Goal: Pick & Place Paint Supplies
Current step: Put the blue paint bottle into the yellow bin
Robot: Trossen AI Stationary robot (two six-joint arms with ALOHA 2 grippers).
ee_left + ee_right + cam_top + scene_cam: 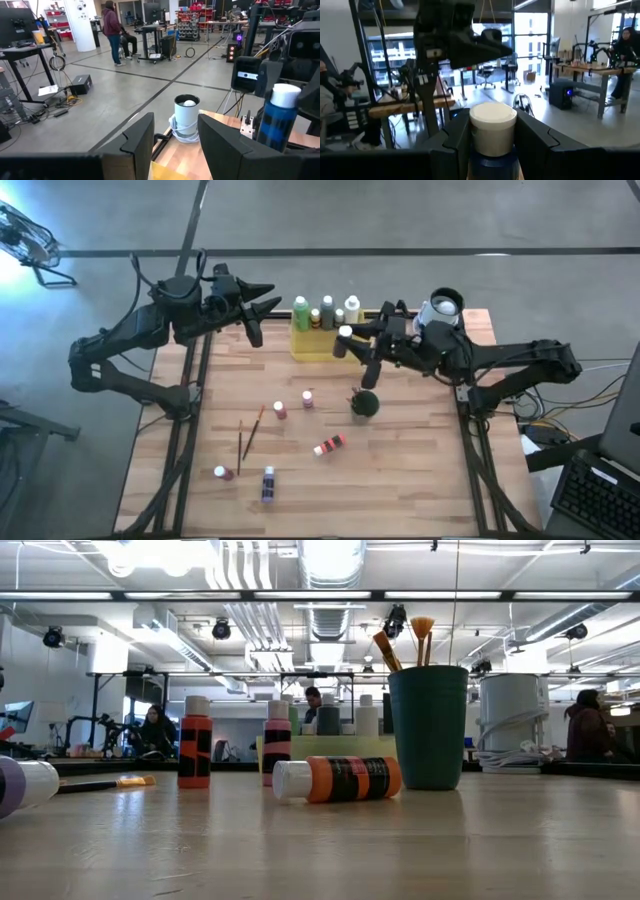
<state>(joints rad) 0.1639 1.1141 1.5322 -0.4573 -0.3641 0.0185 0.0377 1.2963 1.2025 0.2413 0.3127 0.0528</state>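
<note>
Wooden table (420, 480) — red bottle (329, 445) lying crosswise

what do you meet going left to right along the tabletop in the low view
purple bottle lying at the picture's edge → paintbrush lying flat → upright red bottle → upright dark pink bottle → red bottle on its side → dark green cup holding brushes

Purple bottle (12, 786) cut by edge
</note>
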